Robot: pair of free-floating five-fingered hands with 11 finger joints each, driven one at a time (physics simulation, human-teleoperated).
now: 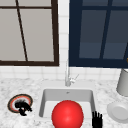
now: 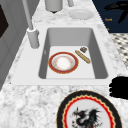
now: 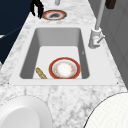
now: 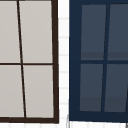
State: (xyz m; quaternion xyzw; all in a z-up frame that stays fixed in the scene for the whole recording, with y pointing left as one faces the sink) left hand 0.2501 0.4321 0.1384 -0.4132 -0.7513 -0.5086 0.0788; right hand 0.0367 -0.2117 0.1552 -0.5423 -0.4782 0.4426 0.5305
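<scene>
We see red ball (image 1: 67, 114) in front view blocking sink floor; side views show red-rimmed plate (image 2: 63, 62) and brown stick (image 2: 82, 56) in sink (image 2: 100, 62). Left hand (image 1: 23, 106) beside dragon plate (image 1: 12, 102), fingers curled downward, contact with plate unclear. Right hand (image 1: 97, 120) cut off by frame edge, fingers straight up, holding nothing, white plate (image 1: 118, 112) just beside it.
</scene>
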